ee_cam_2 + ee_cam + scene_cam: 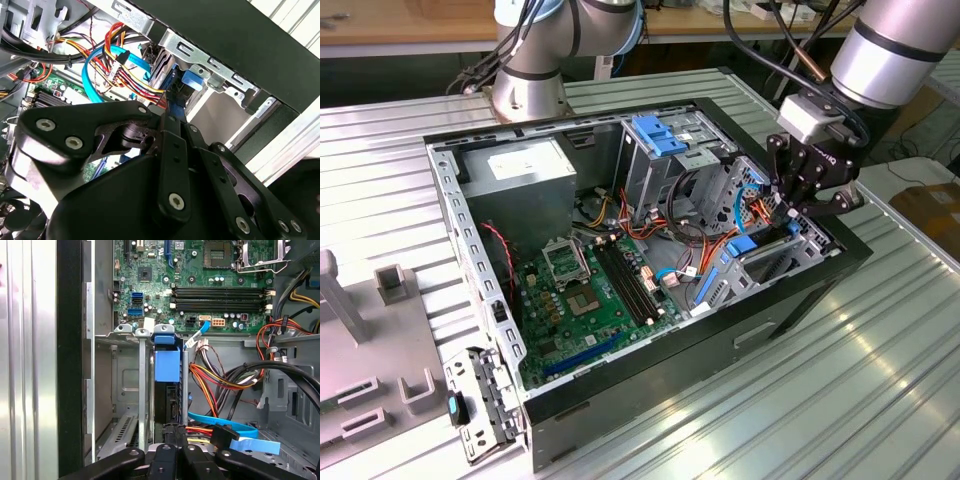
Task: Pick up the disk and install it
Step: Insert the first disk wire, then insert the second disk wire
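Note:
The disk [166,390], dark with a bright blue end tab, stands on edge in a metal bay of the drive cage [125,375] inside the open computer case [800,300]. In the exterior view its blue tab [741,245] shows low in the cage at the case's right end. My gripper [172,432] reaches down into that cage with its fingers drawn together around the disk's near end. In the second wrist view the gripper [167,112] has its black linkages folded in, and the disk's blue rail [176,82] shows just beyond the fingertips. In the exterior view the gripper [790,215] hangs over the cage.
Bundled red, orange and yellow wires [220,380] and a blue flat cable [235,432] lie right beside the bay. The motherboard [590,300] covers part of the case floor, with a grey power supply [525,175] at the back. A pale blue bracket [665,135] tops the rear cage. Grey fixtures [380,290] stand on the exterior view's left.

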Controlling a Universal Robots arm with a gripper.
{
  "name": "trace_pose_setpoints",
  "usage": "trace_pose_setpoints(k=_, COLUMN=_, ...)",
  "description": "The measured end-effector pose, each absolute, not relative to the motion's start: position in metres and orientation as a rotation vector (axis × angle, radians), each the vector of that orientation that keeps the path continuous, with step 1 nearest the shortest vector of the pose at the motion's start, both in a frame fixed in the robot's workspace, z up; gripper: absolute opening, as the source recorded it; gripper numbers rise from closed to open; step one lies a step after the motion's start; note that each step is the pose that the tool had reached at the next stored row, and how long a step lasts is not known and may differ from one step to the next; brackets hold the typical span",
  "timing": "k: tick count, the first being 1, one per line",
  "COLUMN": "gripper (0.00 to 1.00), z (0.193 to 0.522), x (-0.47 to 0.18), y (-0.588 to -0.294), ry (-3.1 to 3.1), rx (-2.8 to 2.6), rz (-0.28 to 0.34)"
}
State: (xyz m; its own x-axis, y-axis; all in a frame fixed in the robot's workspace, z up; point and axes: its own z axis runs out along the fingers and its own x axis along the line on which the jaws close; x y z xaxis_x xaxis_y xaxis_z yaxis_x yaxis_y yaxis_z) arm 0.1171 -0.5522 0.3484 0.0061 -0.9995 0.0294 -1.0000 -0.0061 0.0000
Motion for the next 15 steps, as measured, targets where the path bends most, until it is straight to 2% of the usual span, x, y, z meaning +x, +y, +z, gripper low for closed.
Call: trace_pose_setpoints(k=15, gripper=0.11, z=0.3487, x=0.1171, y=-0.5522, ry=-2.200, rx=2.213, rz=0.033)
